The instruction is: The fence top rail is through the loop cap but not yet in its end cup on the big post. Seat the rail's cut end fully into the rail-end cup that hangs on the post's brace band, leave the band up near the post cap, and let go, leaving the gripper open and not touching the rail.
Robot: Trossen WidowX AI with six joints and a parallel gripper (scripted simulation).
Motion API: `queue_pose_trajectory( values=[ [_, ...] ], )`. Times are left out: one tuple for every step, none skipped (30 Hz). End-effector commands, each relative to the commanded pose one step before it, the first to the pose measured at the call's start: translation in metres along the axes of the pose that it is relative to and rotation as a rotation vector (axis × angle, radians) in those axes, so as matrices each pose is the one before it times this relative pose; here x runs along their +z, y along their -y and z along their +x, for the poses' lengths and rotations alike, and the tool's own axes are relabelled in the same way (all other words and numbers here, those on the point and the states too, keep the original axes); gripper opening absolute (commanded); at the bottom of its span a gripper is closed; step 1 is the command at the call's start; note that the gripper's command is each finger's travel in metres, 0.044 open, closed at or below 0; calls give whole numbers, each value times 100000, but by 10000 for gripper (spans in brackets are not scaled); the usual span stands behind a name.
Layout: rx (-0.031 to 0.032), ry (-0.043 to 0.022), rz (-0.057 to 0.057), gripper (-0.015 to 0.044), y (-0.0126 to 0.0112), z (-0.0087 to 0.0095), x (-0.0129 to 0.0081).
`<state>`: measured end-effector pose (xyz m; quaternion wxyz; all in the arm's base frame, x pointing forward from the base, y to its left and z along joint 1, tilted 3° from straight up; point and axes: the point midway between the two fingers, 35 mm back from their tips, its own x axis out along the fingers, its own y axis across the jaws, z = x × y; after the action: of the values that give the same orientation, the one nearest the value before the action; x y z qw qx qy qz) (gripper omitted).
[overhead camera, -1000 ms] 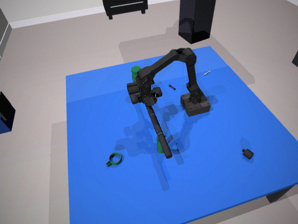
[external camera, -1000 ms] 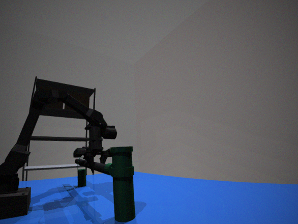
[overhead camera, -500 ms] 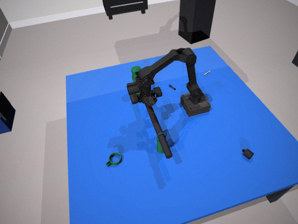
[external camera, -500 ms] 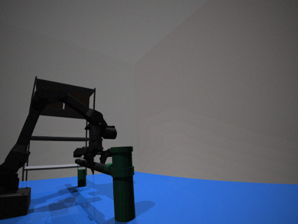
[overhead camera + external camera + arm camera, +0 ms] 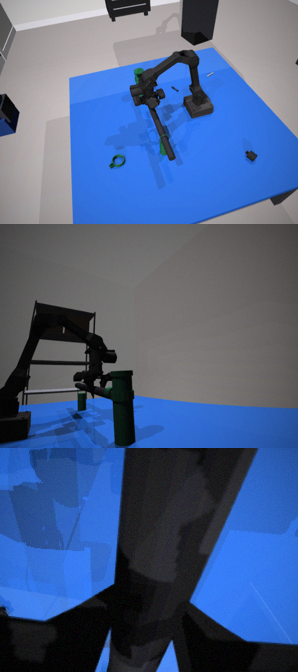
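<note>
The dark top rail (image 5: pixel 160 128) (image 5: pixel 97 390) (image 5: pixel 165 543) runs level above the blue table (image 5: pixel 216 183) (image 5: pixel 203 425). It passes through the loop cap on the small green post (image 5: pixel 162 148) (image 5: pixel 82 401). Its other end meets the green rail-end cup (image 5: pixel 108 392) on the brace band (image 5: pixel 122 395), which sits high on the big green post (image 5: pixel 138 73) (image 5: pixel 123 420), just under the post cap (image 5: pixel 121 374). My gripper (image 5: pixel 149 102) (image 5: pixel 93 384) (image 5: pixel 144 593) is shut on the rail close to the big post. How deep the end sits in the cup is hidden.
A loose green band (image 5: pixel 117 161) lies at the front left. A small black block (image 5: pixel 251 155) lies at the right. A dark bolt (image 5: pixel 174 88) and a white bolt (image 5: pixel 209 74) lie near the arm base (image 5: pixel 198 107) (image 5: pixel 12 425). A shelf rack (image 5: pixel 61 362) stands behind.
</note>
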<state>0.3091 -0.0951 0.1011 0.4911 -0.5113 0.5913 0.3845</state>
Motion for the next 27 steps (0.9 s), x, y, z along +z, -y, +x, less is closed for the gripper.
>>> queue_pose_trajectory(
  values=[
    [-29,-810,213,0,-50,-169,-304],
    [2,-31,7,0,-2,-6,-11],
    [2,-30,7,0,-2,-6,-11],
    [2,-30,7,0,-2,-6,-12],
    [2,-28,6,0,-2,-5,-12],
    [2,-26,6,0,-2,-5,-12],
    [2,-25,5,0,-2,-5,-12],
    [2,-23,5,0,-2,-5,-12],
    [2,-23,5,0,-2,-5,-13],
    [2,-22,4,0,-2,-5,-13],
    [1,-20,4,0,-2,-4,-13],
    [1,-19,3,0,-2,-4,-13],
    [1,-17,3,0,-2,-4,-13],
    [1,-16,3,0,-1,-4,-12],
    [1,-16,3,0,-1,-4,-13],
    [1,-15,2,0,-1,-4,-13],
    [1,-13,2,0,-1,-3,-13],
    [1,-12,1,0,-1,-3,-13],
    [1,-11,1,0,-1,-3,-13],
    [0,-10,1,0,-1,-3,-13],
    [0,-9,1,0,-1,-3,-13],
    [0,-9,1,0,-1,-3,-13],
    [0,-8,1,0,-1,-3,-13],
    [0,-8,1,0,-1,-3,-14],
    [0,-7,1,0,-1,-3,-14],
    [0,-7,1,0,-1,-2,-14],
    [0,-6,1,0,-1,-2,-14]
  ],
)
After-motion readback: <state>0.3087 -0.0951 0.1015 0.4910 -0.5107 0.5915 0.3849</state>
